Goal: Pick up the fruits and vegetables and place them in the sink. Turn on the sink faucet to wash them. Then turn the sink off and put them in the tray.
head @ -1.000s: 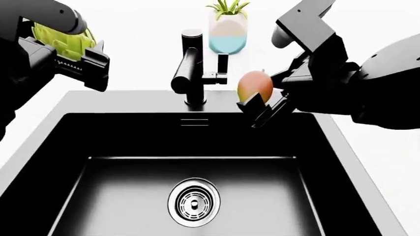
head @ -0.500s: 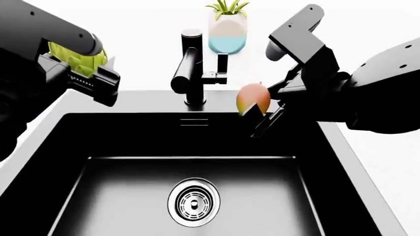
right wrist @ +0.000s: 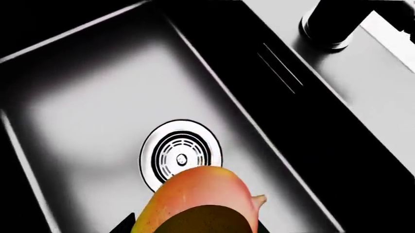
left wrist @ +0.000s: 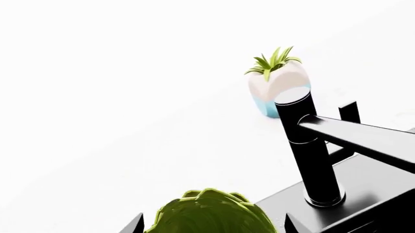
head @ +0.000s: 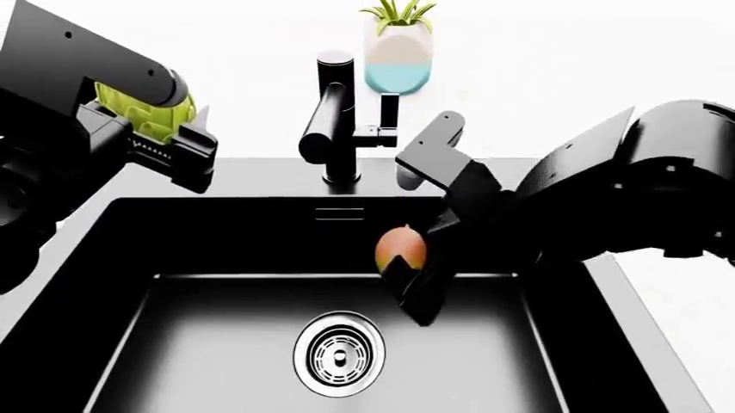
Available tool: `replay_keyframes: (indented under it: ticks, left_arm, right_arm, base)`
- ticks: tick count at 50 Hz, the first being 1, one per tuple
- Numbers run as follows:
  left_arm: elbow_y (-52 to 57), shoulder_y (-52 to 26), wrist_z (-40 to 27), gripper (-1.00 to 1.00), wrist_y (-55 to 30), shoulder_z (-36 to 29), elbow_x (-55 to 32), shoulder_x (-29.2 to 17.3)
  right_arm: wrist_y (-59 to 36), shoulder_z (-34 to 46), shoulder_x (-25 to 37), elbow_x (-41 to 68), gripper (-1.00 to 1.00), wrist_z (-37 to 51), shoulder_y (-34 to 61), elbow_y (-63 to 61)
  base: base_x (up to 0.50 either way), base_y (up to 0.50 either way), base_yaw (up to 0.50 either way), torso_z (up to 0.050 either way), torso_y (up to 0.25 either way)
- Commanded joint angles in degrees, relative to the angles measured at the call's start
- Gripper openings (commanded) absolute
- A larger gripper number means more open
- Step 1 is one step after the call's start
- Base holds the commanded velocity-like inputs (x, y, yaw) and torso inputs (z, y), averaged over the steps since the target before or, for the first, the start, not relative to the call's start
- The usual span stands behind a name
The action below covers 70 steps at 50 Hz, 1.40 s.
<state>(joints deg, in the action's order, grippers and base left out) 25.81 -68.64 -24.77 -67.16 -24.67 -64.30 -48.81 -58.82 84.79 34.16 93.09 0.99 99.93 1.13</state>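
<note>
My left gripper (head: 161,138) is shut on the light green scaly artichoke (head: 147,110), held above the counter at the sink's far left corner; in the left wrist view the artichoke (left wrist: 211,213) fills the space between the fingers. My right gripper (head: 404,275) is shut on the yellow-orange mango (head: 400,248) and hangs high over the black sink (head: 138,258), well above the chrome drain (head: 339,354). The right wrist view shows the mango (right wrist: 198,199) over the drain (right wrist: 181,158). The black faucet (head: 333,120) stands behind the basin. The tray is out of view.
A potted plant (head: 398,52) in a white-and-blue pot stands on the white counter behind the faucet. The faucet's side lever (head: 388,120) points up. The sink's rim (head: 172,176) frames the basin on all sides.
My right gripper has swung down and left with the mango, from beside the faucet to above the basin. The left gripper has drifted slightly right and down with the artichoke.
</note>
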Motion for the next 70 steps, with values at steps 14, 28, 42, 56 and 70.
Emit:
replay_keyframes:
  ticks: [14, 28, 42, 56, 70]
  left_arm:
    - [0.4, 0.6, -1.3, -1.00, 0.7, 0.2, -0.7, 0.0]
    - [0.3, 1.2, -1.3, -1.00, 1.2, -0.1, -0.3, -0.2]
    - [0.3, 1.4, -1.3, -1.00, 1.5, -0.3, -0.3, -0.3]
    - [-0.2, 1.8, -0.7, -1.00, 2.4, -0.9, 0.5, -0.2]
    - [-0.3, 2.1, -0.5, -1.00, 2.8, -1.0, 0.6, -0.5]
  right_arm:
    - [3.0, 6.3, -9.9, -9.1, -1.00, -12.6, -8.8, 11.8]
    - [2.5, 9.8, -13.6, -11.0, -1.00, -19.3, -12.5, 15.2]
    - [7.0, 10.5, -18.2, -14.4, -1.00, -24.3, -16.2, 22.3]
    - [11.0, 13.3, -27.4, -19.4, -1.00, -33.2, -19.7, 38.5]
    - [10.0, 14.8, -29.8, -21.0, 1.00, -35.8, -20.0, 43.5]
  base:
    - [0.00, 0.00, 0.00, 0.000, 0.000]
    - [0.00, 0.00, 0.00, 0.000, 0.000]
    - [0.00, 0.00, 0.00, 0.000, 0.001]
    - [0.00, 0.00, 0.00, 0.000, 0.000]
    - [0.00, 0.00, 0.00, 0.000, 0.000]
